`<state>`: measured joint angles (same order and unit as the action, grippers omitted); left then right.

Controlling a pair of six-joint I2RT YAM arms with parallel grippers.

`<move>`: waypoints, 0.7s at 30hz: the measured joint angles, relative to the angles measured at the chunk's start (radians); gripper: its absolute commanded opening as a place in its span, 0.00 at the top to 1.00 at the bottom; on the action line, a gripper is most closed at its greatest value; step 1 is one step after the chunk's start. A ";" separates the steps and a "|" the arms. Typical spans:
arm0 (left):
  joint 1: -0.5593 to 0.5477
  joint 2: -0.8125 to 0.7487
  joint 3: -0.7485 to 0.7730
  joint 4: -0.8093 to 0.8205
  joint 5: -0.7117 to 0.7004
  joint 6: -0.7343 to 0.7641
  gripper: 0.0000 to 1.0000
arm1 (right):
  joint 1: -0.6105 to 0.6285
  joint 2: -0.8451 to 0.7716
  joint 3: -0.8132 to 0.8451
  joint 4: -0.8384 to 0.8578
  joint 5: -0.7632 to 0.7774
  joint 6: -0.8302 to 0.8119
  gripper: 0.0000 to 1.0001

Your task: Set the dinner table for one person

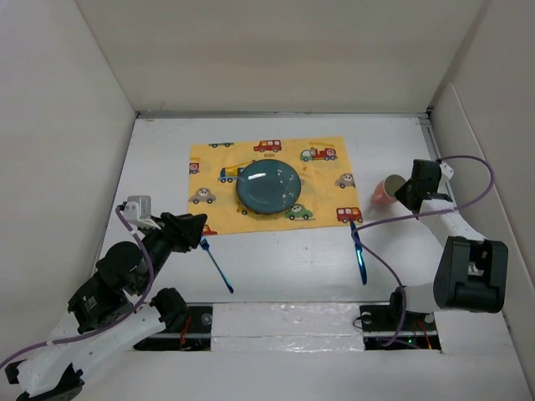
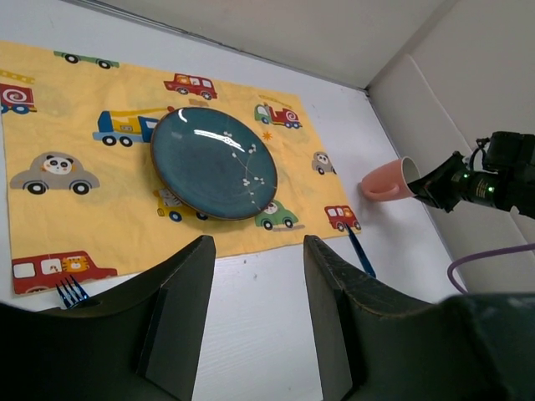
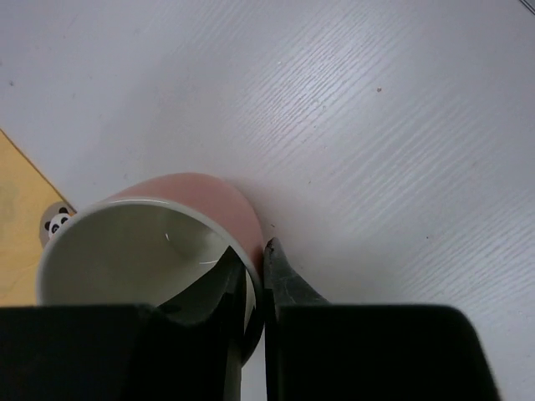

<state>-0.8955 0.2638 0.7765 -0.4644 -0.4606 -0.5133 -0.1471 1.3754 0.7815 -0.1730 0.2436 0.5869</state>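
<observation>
The left hand (image 1: 194, 225) is held high over the white bench (image 1: 159, 167) with its fingers (image 2: 180, 309) spread apart and nothing between them. A blue fork (image 1: 216, 263) lies just beside this hand on its right, tines nearest the fingertips and handle running back toward the arm bases. Directly ahead of the hand, a yellow car-printed cloth (image 1: 326, 180) is spread flat on the bench, and a dark blue plate (image 2: 213, 163) sits on it near the middle. Further right, a slim blue utensil (image 1: 359, 251) rests on the bench off the cloth's near right corner; I cannot tell what kind it is. A pink cup (image 3: 180, 196) is tipped on its side with its mouth facing the right hand (image 3: 255, 280), which is clenched on the rim, one finger inside and one outside.
</observation>
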 measured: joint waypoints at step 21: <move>0.000 0.171 0.000 -0.023 -0.089 -0.005 0.57 | 0.301 0.743 1.150 -0.259 -0.113 -0.189 1.00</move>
<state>-0.8955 0.4343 0.7765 -0.4877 -0.5495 -0.5182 0.1539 2.1181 1.9312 -0.4324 0.1307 0.3981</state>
